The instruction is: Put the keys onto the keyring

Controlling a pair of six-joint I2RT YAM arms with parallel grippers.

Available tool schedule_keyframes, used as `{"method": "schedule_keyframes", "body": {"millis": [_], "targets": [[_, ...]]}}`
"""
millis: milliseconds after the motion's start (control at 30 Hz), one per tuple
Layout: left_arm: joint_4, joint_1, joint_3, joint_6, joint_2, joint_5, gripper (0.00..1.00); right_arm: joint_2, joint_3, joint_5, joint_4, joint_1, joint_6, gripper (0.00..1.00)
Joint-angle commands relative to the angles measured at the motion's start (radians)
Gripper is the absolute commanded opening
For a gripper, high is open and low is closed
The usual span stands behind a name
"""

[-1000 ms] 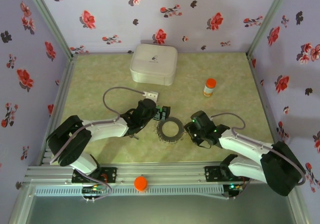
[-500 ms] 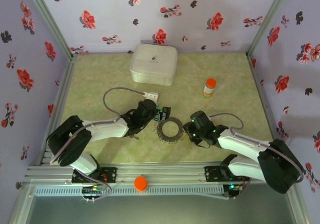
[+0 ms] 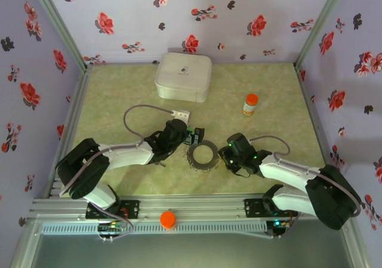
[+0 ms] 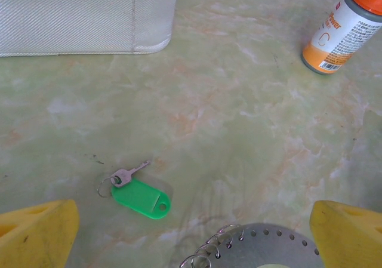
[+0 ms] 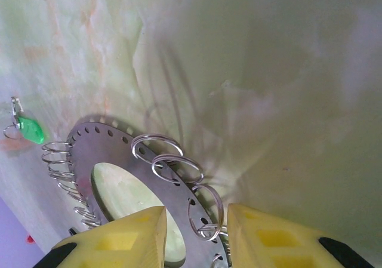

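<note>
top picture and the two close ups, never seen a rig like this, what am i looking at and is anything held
It is two robot arms bolted at the near edge of a table, each ending in a two-finger gripper. The top picture looks down from above and behind them; the close-ups come from wrist cameras, so the yellow blocks are fingers. On the green table sit a white case, an orange-capped bottle, a flat metal keyring edged with wire loops, and a small key with a green tag. The left gripper is wide open and holds nothing. The right gripper has its fingers either side of the keyring's rim; whether it pinches yet, I cannot tell.
</note>
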Motion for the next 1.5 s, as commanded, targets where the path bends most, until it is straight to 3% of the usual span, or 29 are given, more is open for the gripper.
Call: {"method": "schedule_keyframes", "body": {"millis": [0,967,1233,1467], "targets": [[0.028,-0.009,-0.014,0.002,-0.001,-0.007,1.00,0.016,-0.015,0.014,0.020,-0.003,0.023,0.33],[0.036,-0.009,-0.019,0.002,-0.005,-0.007,1.00,0.058,-0.021,0.034,0.061,-0.006,0.035,0.23],[0.041,-0.009,-0.022,-0.001,-0.005,-0.008,1.00,0.064,-0.005,0.030,0.038,-0.017,0.017,0.15],[0.044,-0.010,-0.023,-0.003,-0.004,-0.006,1.00,0.059,0.025,0.017,0.026,-0.037,-0.026,0.00]]}}
